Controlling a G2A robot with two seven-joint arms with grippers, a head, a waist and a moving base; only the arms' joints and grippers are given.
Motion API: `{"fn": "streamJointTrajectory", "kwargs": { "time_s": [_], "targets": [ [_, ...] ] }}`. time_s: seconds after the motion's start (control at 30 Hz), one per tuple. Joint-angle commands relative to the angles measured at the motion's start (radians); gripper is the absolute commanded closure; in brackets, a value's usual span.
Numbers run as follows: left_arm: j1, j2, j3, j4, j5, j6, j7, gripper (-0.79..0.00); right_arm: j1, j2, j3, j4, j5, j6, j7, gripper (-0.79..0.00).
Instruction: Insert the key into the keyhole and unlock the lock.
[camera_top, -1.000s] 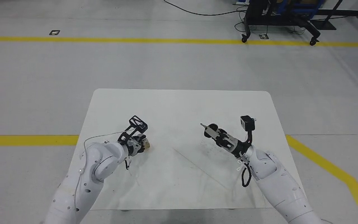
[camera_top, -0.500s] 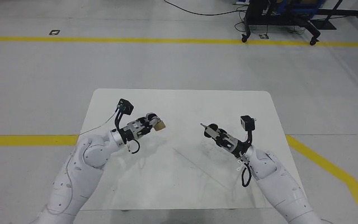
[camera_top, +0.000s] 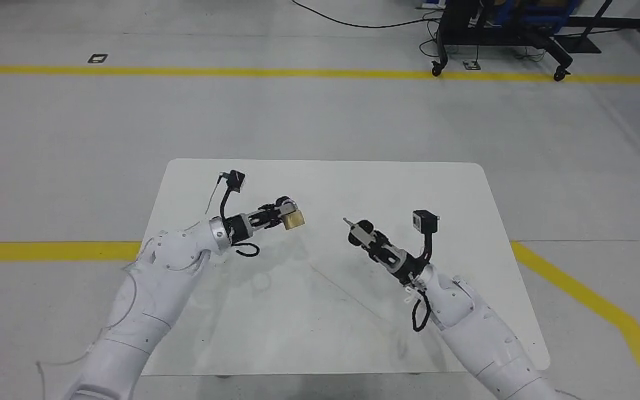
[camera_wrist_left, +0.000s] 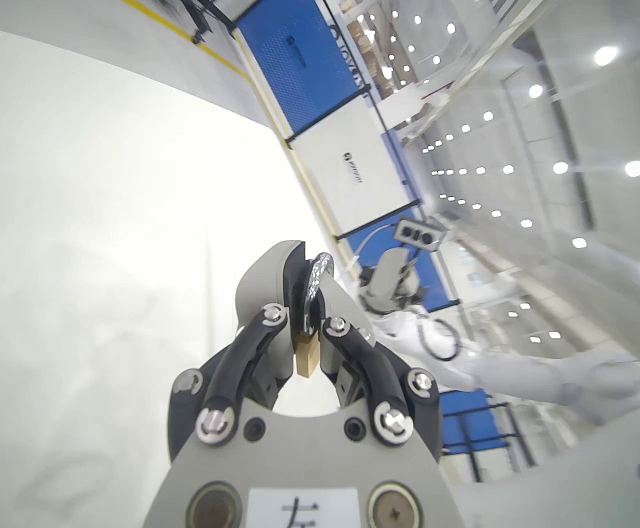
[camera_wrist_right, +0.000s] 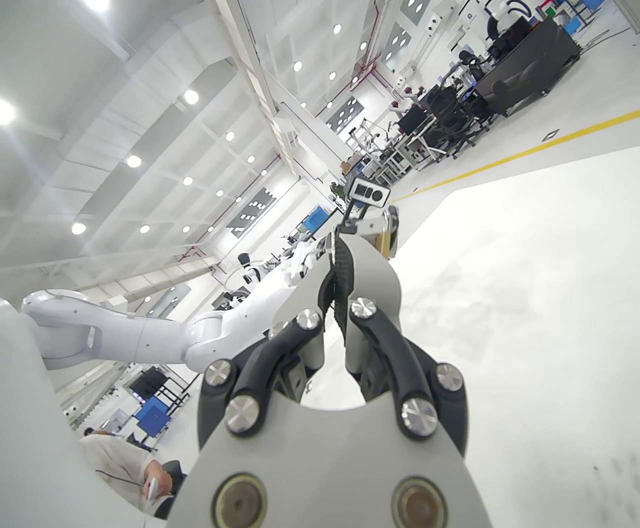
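Above the middle left of the white table (camera_top: 420, 190), my left gripper (camera_top: 281, 214) is shut on a small brass padlock (camera_top: 292, 217). In the left wrist view its fingertips (camera_wrist_left: 280, 272) pinch the silver shackle (camera_wrist_left: 318, 272), and the brass body (camera_wrist_left: 307, 356) sits back between the fingers. My right gripper (camera_top: 362, 236) hangs a short way to the right, shut on the key (camera_top: 349, 225), whose thin metal tip points toward the padlock. A small gap separates key and padlock. In the right wrist view my right gripper (camera_wrist_right: 342, 252) is shut, the key is hidden between the pads, and the padlock (camera_wrist_right: 384, 241) shows just beyond.
Both arms reach in over the table's near edge (camera_top: 300, 372). Yellow floor lines (camera_top: 200, 70) run past the table, and a dark wheeled cart (camera_top: 500, 30) stands far behind it.
The left arm lifted the padlock from near the table's left front and carried it up and toward the middle. The right arm shifted left with the key, closing the gap to the padlock.
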Motion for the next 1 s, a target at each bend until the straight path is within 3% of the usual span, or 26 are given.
{"fn": "streamJointTrajectory", "kwargs": {
  "time_s": [0.0,0.17,0.23,0.3,0.5,0.63,0.9,0.97],
  "targets": [
    [0.005,0.0,-0.001,-0.004,-0.015,-0.005,0.018,0.0,0.002,-0.002,-0.008,0.002,0.012,-0.002,0.003,0.0],
    [0.011,0.0,0.001,-0.006,-0.008,0.004,0.027,0.0,0.002,-0.002,-0.008,0.002,0.012,-0.002,0.003,0.0],
    [0.018,-0.003,0.014,-0.014,0.002,0.08,0.045,0.0,0.002,-0.002,-0.008,0.002,0.012,-0.002,0.003,0.0],
    [0.028,-0.012,0.032,-0.019,-0.111,0.155,0.0,0.0,0.001,-0.002,-0.007,-0.001,0.015,0.003,0.0,0.0],
    [-0.051,-0.042,0.085,0.049,-0.247,0.397,-0.037,0.0,-0.041,-0.007,0.005,-0.079,0.034,0.226,-0.055,0.0],
    [-0.093,-0.065,0.123,0.077,-0.281,0.429,-0.025,0.0,-0.109,0.004,0.045,-0.16,0.019,0.293,-0.055,0.0],
    [-0.093,-0.065,0.123,0.077,-0.281,0.429,-0.025,0.0,-0.109,0.004,0.045,-0.16,0.019,0.293,-0.055,0.0],
    [-0.072,-0.063,0.123,0.077,-0.27,0.474,-0.004,0.0,-0.109,0.004,0.045,-0.16,0.019,0.293,-0.055,0.0]
  ]
}}
